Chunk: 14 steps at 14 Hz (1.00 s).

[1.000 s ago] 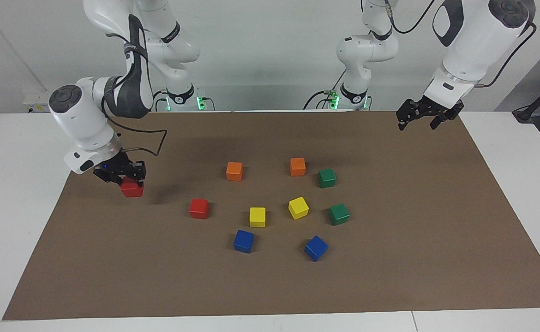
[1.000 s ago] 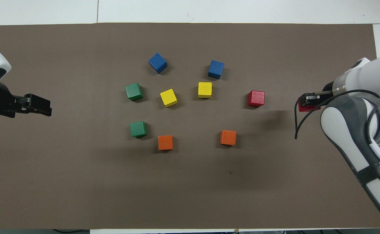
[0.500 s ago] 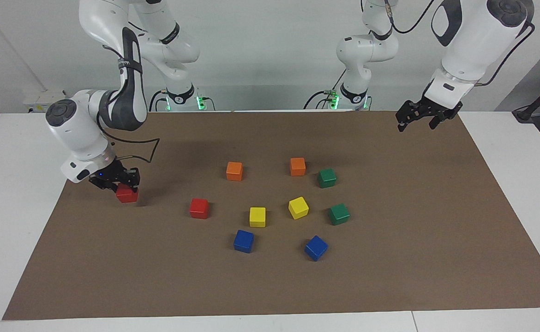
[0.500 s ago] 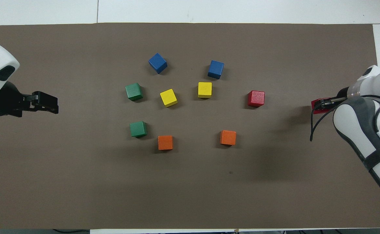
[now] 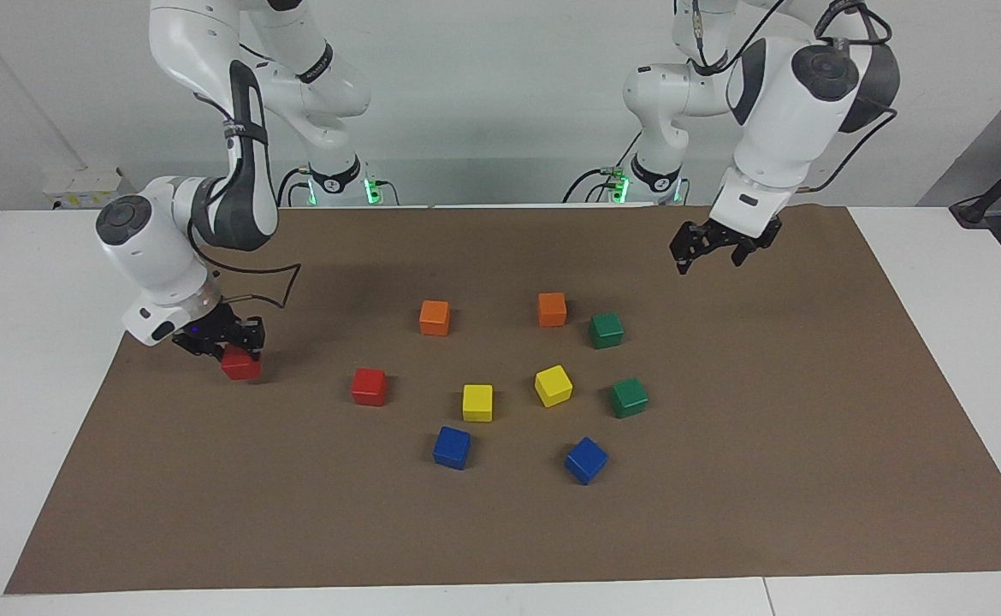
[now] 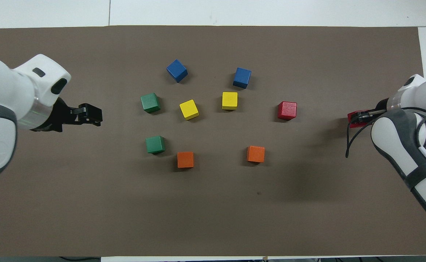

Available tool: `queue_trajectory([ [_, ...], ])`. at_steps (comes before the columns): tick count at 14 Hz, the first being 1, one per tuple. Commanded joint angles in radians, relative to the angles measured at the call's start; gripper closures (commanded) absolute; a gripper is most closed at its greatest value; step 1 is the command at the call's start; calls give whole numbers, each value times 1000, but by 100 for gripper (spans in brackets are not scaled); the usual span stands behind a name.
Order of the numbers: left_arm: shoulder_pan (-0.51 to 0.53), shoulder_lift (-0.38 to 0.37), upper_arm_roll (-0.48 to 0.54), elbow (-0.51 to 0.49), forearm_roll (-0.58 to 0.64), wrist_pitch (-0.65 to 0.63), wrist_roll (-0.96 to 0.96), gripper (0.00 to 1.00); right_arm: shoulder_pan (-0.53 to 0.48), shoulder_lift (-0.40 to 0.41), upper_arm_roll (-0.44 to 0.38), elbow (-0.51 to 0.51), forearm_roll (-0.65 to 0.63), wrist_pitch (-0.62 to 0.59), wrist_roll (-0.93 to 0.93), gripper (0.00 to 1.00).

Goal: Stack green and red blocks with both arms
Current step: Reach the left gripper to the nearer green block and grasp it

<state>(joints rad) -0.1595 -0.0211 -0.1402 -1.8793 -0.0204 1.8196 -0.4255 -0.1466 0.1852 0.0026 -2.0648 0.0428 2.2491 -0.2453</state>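
facing view: right hand (image 5: 228, 342) grips a smooth red cube (image 5: 240, 365).

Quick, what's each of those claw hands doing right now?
Left gripper: open, empty, over the mat near the green blocks.
Right gripper: shut on a red block, low at the mat's end.

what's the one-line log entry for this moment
right tool: shut on red block | left tool: open, over mat | stacks: none

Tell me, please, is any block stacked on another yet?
No, the green blocks and each other cube not in a gripper lie singly on the mat.
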Motion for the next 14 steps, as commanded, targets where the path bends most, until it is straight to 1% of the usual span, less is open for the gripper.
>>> queue_trajectory([
  [1,-52,-16,13,-88,-6,96,-105,0,-24,22,8,-9,-1,50,-8,100],
  [4,-101,-16,13,-177,-6,190,-162,0,-15,23,8,-9,-1,55,41,100],
  [6,-133,-8,13,-266,-6,310,-267,0,-13,26,7,-9,-3,55,55,100],
  [7,-146,-14,13,-320,-6,387,-304,0,-14,36,7,-9,-4,59,57,100],
  [8,-149,-13,11,-352,-6,427,-311,0,-13,36,7,-9,-4,72,55,100],
  [10,-179,32,14,-356,-6,454,-312,0,-13,37,8,-9,-4,75,57,100],
  [14,-181,95,14,-354,-6,558,-311,0,-14,54,8,-9,-4,84,55,100],
])
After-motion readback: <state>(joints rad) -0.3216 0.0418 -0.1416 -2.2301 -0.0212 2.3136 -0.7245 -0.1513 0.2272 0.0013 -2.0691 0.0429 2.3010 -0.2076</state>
